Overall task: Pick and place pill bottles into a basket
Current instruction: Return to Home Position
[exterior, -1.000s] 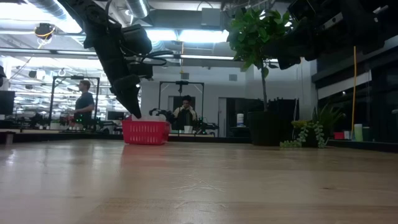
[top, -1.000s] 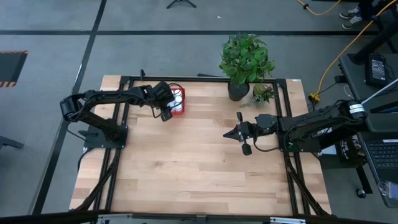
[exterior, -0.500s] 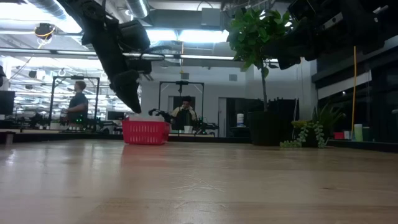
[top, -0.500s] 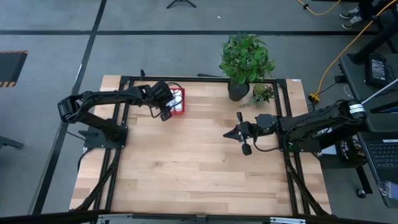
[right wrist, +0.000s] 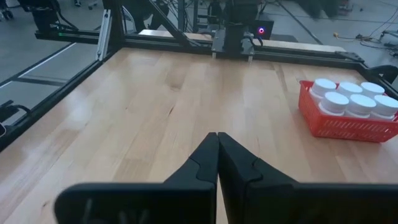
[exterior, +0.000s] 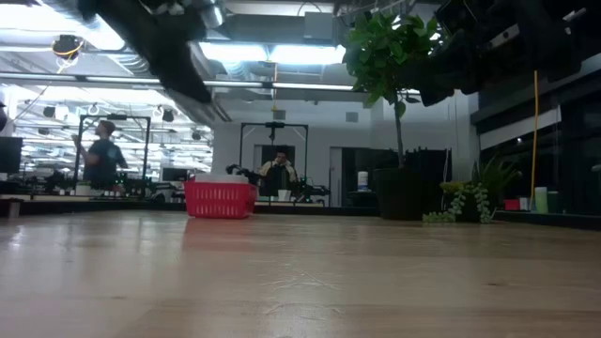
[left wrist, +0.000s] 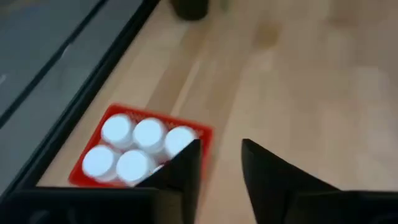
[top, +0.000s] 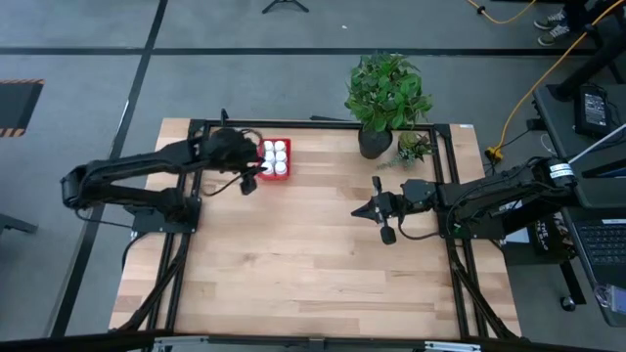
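**Bottles in the basket, both end effectors empty**

The wooden tabletop [top: 293, 264] carries a potted plant [top: 386, 98] at its far edge. The right end effector [right wrist: 217, 137] hangs over the middle-right of the tabletop, clenched on nothing. The left end effector [left wrist: 221, 144] sits just beside the red basket [right wrist: 345, 127], released and empty. The basket stands near the far-left corner, filled with six white pill bottles [right wrist: 348, 99], all upright.

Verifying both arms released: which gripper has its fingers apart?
The left gripper, beside the red basket: a clear gap shows between its fingers. The right gripper has them pressed together.
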### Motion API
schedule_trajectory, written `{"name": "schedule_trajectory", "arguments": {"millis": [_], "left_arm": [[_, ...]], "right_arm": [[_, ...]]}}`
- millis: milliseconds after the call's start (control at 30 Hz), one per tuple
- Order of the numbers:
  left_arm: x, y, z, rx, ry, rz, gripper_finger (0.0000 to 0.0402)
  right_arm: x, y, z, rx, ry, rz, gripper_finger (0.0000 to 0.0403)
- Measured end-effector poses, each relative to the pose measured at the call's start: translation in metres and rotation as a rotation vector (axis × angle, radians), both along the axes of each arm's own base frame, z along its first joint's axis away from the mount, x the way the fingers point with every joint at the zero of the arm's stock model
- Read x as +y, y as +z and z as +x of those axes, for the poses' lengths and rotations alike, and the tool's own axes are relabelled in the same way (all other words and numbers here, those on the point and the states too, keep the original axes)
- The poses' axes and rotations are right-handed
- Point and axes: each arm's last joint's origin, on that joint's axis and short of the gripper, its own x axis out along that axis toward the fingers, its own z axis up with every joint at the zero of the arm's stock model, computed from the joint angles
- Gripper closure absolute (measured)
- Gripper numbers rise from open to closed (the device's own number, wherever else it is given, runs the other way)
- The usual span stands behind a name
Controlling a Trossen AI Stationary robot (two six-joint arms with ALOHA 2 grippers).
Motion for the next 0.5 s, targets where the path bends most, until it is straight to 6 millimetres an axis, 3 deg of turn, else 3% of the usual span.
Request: {"name": "schedule_trajectory", "arguments": {"millis": [100,200,300,500], "left_arm": [[-0.017,0.012,-0.009,-0.066,-0.053,0.004,0.0329],[-0.032,0.012,-0.016,-0.134,-0.107,-0.002,0.0365],[-0.044,-0.002,-0.025,-0.183,-0.145,-0.028,0.0393],[-0.06,-0.038,-0.038,-0.323,-0.209,-0.053,0.0399]], "right_arm": [[0.0,0.0,0.0,0.0,0.0,-0.002,0.0393],[0.0,0.0,0.0,0.001,0.0,0.002,0.0393],[0.0,0.0,0.0,0.003,-0.004,0.017,0.0393],[0.0,0.0,0.0,0.003,-0.007,0.026,0.0393]]}}
